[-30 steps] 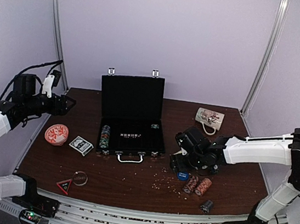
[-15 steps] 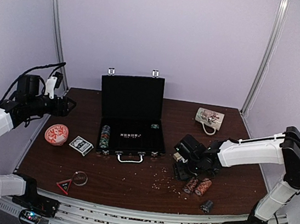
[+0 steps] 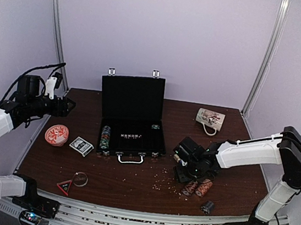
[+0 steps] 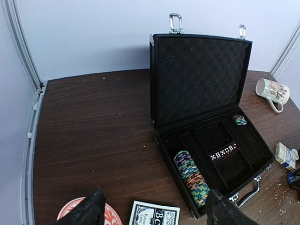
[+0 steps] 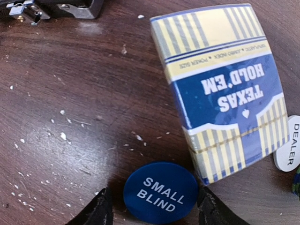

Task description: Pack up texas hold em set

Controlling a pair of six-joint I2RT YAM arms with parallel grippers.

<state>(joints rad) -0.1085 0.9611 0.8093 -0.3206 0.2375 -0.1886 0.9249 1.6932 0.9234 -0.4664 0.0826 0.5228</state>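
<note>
Right gripper (image 5: pixel 154 207): low over the table, fingers spread, straddling the blue disc (image 5: pixel 160 192) lettered SMALL BLIND, not yet pinching it. Handling, as I judge it: the disc is thin, flat and smooth, so the pads should drop right to the wood and close across its full width, or it may skid or flip away. Just beside it lies a boxed deck (image 5: pixel 220 89) of glossy card, blue with yellow stripes, lying flat. At its edge is a white DEALER button (image 5: pixel 288 143). Table (image 5: pixel 70 93): dark wood grain, strewn with pale crumbs. Near the gripper, two striped chip stacks (image 3: pixel 197 187) lie on their sides. Further left, the briefcase (image 4: pixel 201 75): black, hard-shelled, lid upright and lined with egg-crate foam, silver clasps on top. One row of chips (image 4: pixel 191 171) already sits in a slot. A second deck (image 3: pixel 81 146) lies outside, left of the case. Left gripper (image 4: pixel 154 213): raised well apart, fingers spread, holding nothing.
</note>
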